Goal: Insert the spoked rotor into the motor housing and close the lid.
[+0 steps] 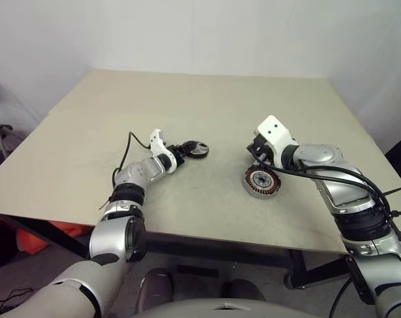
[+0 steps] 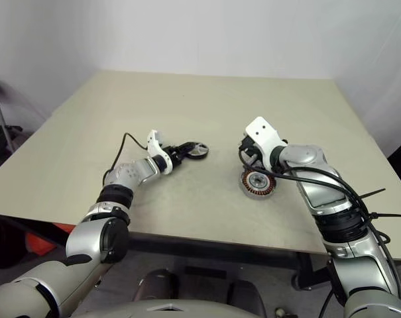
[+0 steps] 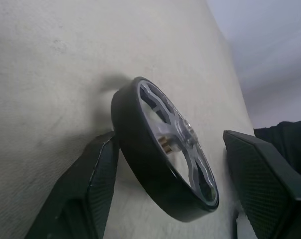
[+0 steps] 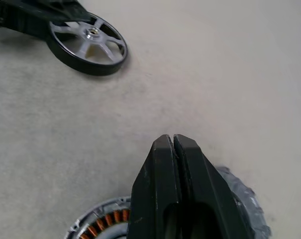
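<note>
Left wrist view puts the spoked rotor (image 3: 165, 149) between my left pincer's (image 1: 185, 152) parted fingers, one pad (image 3: 98, 184) touching its dark rim, the other apart, not yet clamped. My right pincer (image 4: 173, 142), clenched empty, hovers above the motor housing (image 1: 262, 181), well apart. No readable writing.

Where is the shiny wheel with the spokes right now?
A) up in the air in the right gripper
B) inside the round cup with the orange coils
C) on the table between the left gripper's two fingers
C: the spoked rotor sits on the table between the left gripper fingers, apart from the motor housing.
</note>
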Controlling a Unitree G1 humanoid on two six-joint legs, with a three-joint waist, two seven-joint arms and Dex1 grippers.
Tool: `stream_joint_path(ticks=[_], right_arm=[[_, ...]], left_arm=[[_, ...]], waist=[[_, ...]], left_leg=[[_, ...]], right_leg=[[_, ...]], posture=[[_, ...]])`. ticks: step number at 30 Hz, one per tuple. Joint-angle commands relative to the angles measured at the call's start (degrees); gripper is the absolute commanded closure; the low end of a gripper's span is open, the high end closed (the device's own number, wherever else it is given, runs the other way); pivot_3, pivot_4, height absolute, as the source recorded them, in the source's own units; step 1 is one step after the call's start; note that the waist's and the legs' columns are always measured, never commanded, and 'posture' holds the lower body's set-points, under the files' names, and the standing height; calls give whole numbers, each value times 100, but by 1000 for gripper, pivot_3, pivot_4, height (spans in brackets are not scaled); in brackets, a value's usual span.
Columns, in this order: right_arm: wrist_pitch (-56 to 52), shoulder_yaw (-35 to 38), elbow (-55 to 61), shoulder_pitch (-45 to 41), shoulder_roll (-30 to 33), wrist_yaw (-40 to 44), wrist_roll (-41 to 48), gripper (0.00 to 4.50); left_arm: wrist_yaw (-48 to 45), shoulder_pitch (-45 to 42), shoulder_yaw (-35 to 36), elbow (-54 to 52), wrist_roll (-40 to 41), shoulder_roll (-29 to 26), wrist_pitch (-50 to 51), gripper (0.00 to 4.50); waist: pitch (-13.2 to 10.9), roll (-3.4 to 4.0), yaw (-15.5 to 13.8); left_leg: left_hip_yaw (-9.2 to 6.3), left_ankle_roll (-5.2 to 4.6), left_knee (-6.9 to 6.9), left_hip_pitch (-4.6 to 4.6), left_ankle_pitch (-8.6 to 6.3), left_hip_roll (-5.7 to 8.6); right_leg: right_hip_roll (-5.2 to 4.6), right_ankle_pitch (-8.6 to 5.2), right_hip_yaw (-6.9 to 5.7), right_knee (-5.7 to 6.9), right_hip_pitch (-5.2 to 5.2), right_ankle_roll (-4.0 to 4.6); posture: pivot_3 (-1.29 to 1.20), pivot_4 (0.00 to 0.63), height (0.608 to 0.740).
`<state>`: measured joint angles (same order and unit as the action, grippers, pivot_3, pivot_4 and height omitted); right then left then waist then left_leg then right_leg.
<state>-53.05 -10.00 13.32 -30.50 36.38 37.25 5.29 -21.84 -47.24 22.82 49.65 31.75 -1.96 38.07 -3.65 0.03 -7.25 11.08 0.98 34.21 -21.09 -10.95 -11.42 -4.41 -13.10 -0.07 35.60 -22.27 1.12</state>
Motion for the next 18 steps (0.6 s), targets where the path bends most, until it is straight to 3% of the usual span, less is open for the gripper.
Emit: stream_joint_path(ticks=[1,3,12,18], right_arm=[[37,61,53,-179,12,-67,-20,4500],[34,65,52,-186,12,-74,-22,4500],[80,37,41,-138,9,-114,-43,4500],[194,94,-142,-169,193,-136,-163,4500]], left_arm=[[36,-113,7,158,20,39,54,2167],[14,-121,-30,179,-14,30,108,2813],[-77,-78,-78,111,-31,58,185,2813],[-169,-35,-51,-8,74,54,328,4031]], waist=[[0,0,0],[0,0,-8],[0,0,-8],[0,0,-4]], left_leg=[[-1,0,0,-2,0,0],[-2,-2,-2,-3,-1,0],[-5,-2,-6,-7,-2,0],[-8,-2,-7,0,-2,1]], right_leg=[[0,0,0,-4,0,0],[0,0,-2,-8,0,-1],[0,0,-7,-16,0,-1],[-1,0,-10,-20,9,-1]], posture=[[0,0,740],[0,0,740],[0,0,740],[0,0,740]])
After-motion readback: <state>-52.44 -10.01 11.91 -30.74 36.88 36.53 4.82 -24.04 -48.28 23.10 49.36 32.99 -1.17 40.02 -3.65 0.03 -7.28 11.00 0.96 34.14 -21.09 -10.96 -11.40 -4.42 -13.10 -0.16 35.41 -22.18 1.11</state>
